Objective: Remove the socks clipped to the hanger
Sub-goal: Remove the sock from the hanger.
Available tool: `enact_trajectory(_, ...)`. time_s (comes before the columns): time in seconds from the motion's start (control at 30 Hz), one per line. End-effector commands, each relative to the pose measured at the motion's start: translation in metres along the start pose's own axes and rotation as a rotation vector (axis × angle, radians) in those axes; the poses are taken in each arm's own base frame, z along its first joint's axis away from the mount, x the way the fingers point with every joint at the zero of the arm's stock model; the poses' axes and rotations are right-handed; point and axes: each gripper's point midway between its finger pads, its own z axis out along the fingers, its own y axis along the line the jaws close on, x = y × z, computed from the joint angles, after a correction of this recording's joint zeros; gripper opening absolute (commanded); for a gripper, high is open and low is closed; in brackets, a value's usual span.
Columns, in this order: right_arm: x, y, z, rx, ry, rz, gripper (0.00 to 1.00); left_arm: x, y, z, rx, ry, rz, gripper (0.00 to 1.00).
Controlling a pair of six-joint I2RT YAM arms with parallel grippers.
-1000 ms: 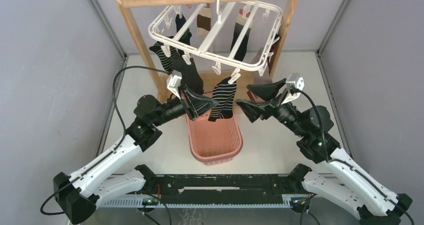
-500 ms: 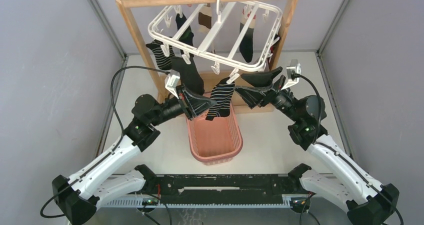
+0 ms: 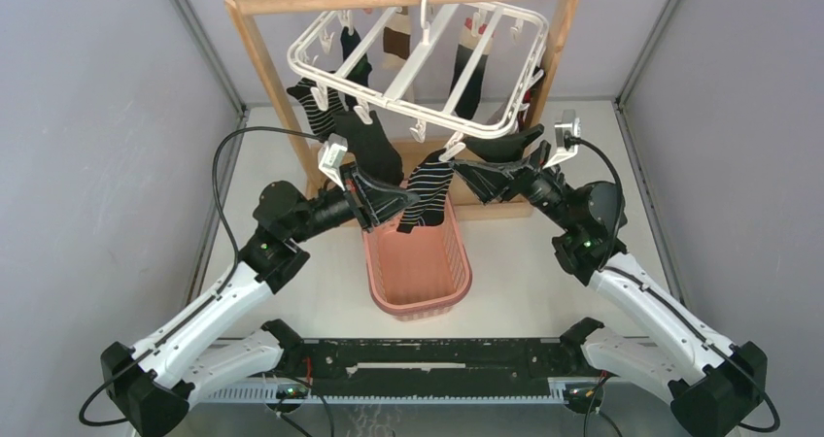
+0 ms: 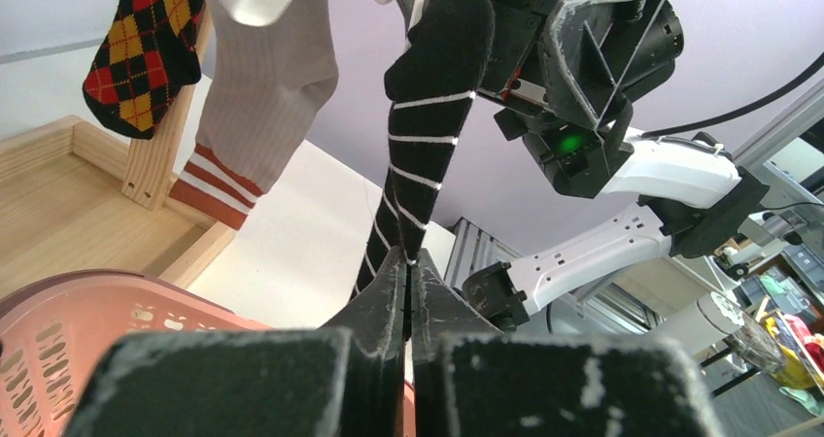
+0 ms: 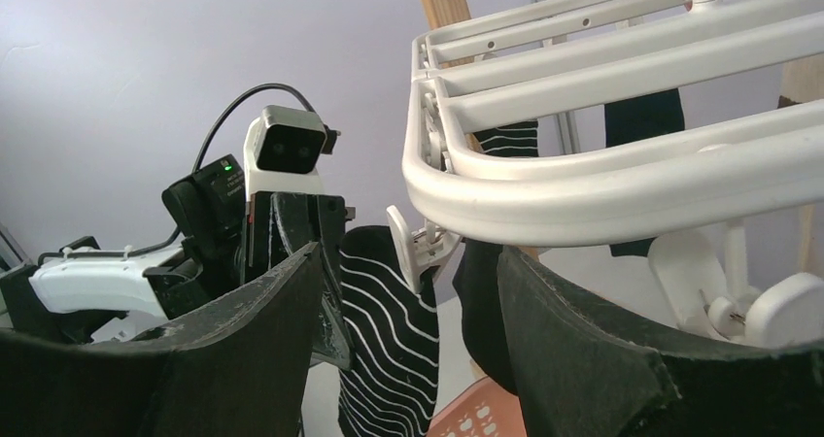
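Observation:
The white hanger [image 3: 418,60] hangs from a wooden rack with several socks clipped under it. At its near edge a black sock with white stripes [image 3: 429,192] dangles from a clip [image 3: 454,149]. My left gripper [image 3: 410,202] is shut on this sock's lower part, and in the left wrist view the fabric [image 4: 428,136] rises straight out of the closed jaws [image 4: 408,262]. My right gripper [image 3: 462,161] is open just right of that clip. In the right wrist view the clip [image 5: 416,248] and the sock's top [image 5: 389,340] lie between its fingers [image 5: 262,330] without touching them.
A pink basket [image 3: 418,272] stands on the table right under the striped sock. The wooden rack [image 3: 257,63] has posts on both sides and a base tray behind the basket. A grey sock with a red-white cuff [image 4: 267,87] and an argyle sock [image 4: 146,39] hang nearby.
My right gripper has risen and moved left up to the striped sock's clip, its jaws narrowing a little. The left gripper has kept its hold in about the same place.

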Motion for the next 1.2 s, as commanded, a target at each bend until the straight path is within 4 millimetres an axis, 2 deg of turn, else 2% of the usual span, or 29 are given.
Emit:
enact_trajectory(0.0,-0.014,0.0,0.003,-0.002,-0.058,-0.017,0.73,-0.034,-0.024,-0.001,0.064,-0.066,0.073,0.0)
enact_trajectory(0.6,-0.013,0.002,0.01,-0.057,-0.074,-0.031,0.74,-0.035,-0.024,-0.001,0.106,-0.039,0.021,0.0)
enact_trajectory(0.9,-0.017,-0.001,0.011,-0.055,-0.089,-0.03,0.69,-0.035,-0.018,0.003,0.14,-0.021,-0.041,0.0)
enact_trajectory(1.17,-0.018,-0.003,0.012,-0.061,-0.088,-0.026,0.6,-0.03,-0.014,0.006,0.147,-0.002,-0.064,0.0)
